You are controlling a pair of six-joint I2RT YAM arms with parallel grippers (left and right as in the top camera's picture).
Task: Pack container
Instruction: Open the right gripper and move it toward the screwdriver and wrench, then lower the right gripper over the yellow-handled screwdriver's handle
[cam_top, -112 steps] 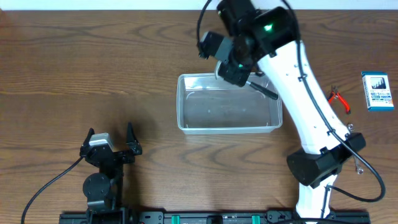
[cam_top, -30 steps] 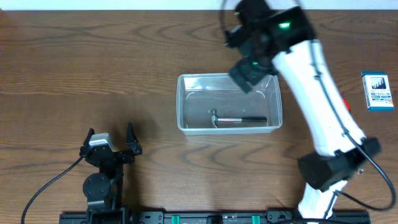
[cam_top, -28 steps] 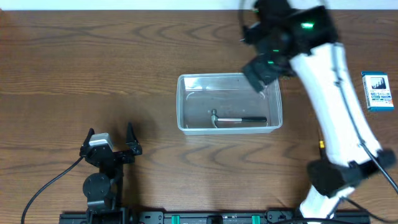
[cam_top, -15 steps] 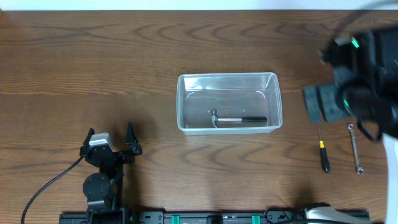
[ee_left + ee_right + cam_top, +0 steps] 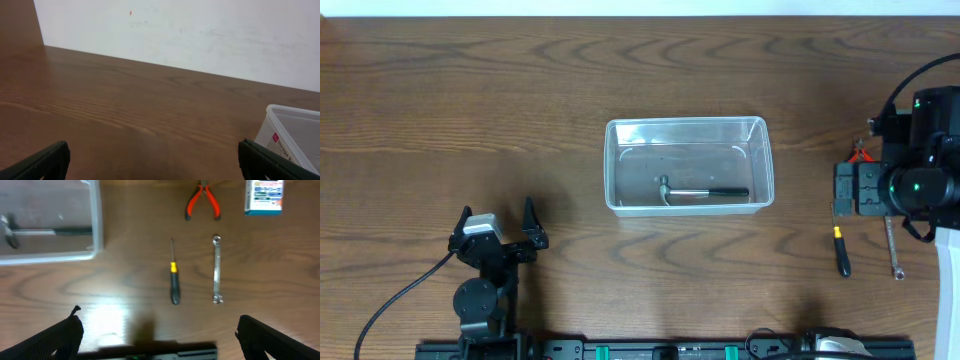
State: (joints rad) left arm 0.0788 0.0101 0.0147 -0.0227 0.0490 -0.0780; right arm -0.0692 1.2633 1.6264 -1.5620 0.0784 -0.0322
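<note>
The clear container (image 5: 688,128) stands mid-table with a small hammer (image 5: 705,192) lying along its near wall. My right gripper (image 5: 852,190) hovers open and empty over the right side of the table, well clear of the container. From the right wrist the container wall (image 5: 96,230) and hammer (image 5: 47,231) sit top left, and the right gripper (image 5: 160,337) holds nothing. My left gripper (image 5: 498,232) rests open at the front left. From the left wrist the left gripper (image 5: 152,162) spans bare table, with the container corner (image 5: 295,135) at the right.
Near the right gripper lie a black-and-yellow screwdriver (image 5: 173,275), a silver wrench (image 5: 216,270), red-handled pliers (image 5: 202,202) and a small blue-and-white box (image 5: 264,196). The overhead view shows the screwdriver (image 5: 841,250) and wrench (image 5: 891,245); the arm covers the box.
The right arm swung from above the container's far right corner out to the right, over the loose tools. The hammer stays in the container. The left arm has not moved.
</note>
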